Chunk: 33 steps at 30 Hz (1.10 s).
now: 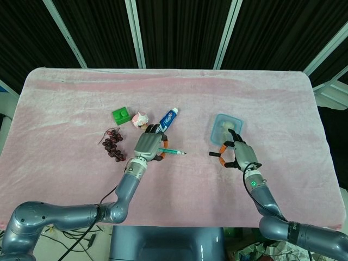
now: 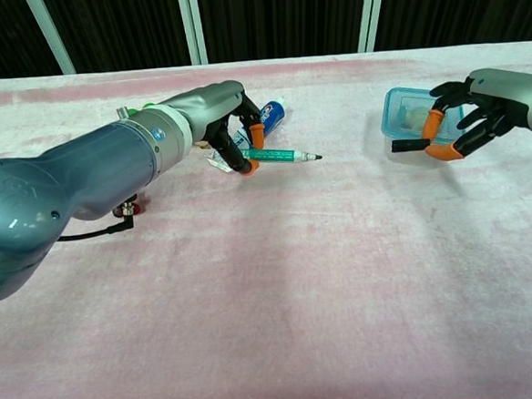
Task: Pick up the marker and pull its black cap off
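My left hand grips the green marker by its rear end, held level above the pink cloth. Its bare dark tip points toward my right hand. The black cap is off the marker, pinched between the orange fingertips of my right hand. A wide gap separates cap and marker tip.
A clear blue-rimmed box sits just behind my right hand. A toothpaste tube, a small pink-white toy, a green block and dark grapes lie behind and left of my left hand.
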### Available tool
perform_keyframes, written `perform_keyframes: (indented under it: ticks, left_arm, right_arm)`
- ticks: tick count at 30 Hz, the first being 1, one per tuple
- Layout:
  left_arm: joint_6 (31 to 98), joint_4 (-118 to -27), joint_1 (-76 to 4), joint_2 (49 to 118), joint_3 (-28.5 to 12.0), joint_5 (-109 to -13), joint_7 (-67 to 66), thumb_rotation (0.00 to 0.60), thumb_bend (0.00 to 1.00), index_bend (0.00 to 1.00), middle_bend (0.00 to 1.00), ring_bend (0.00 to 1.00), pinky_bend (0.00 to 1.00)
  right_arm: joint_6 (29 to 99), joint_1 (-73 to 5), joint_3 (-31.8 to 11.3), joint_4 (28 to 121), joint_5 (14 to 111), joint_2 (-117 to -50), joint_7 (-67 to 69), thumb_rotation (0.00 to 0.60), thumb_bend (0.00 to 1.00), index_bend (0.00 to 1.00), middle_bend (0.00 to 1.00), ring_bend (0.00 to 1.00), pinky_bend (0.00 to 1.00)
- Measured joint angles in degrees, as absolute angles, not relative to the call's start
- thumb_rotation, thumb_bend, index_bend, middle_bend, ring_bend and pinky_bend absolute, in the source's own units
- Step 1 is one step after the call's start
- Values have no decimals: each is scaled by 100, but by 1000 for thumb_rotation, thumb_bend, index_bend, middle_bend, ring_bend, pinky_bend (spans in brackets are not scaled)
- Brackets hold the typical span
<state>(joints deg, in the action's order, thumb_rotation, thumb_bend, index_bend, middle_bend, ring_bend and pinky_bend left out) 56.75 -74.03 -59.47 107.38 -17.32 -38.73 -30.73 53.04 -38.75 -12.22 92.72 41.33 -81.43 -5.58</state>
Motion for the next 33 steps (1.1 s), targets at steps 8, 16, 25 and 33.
perform_keyframes:
  ticks: [8, 16, 25, 33]
  left_arm:
    - [5501, -7250, -5918, 10833, -1622, -3978, -3038, 600, 175, 319, 243, 0, 0]
    - [5321, -7495, -5979, 10611, -1623, -3674, -3364, 600, 30, 166, 157, 0, 0]
    - [5366, -7800, -5953, 10344, -1777, -3607, -3309, 600, 30, 165, 149, 0, 0]
    - [5279, -8621, -5763, 9419, -1809, -3943, -3124, 600, 51, 165, 152, 0, 0]
  right_arm:
    - [5212, -3896, -1088, 9106, 4174, -8292, -736, 600, 110, 304, 0, 0, 150]
    - [5118, -3926, -1157, 9246, 4234, -8161, -717, 600, 0, 58, 0, 0, 150]
    - [5305, -3819, -1323, 9567, 4465, -7814, -560, 600, 0, 52, 0, 0, 150]
    - [5676, -3427, -1402, 10076, 5146, -6777, -342, 600, 19, 48, 0, 0, 150]
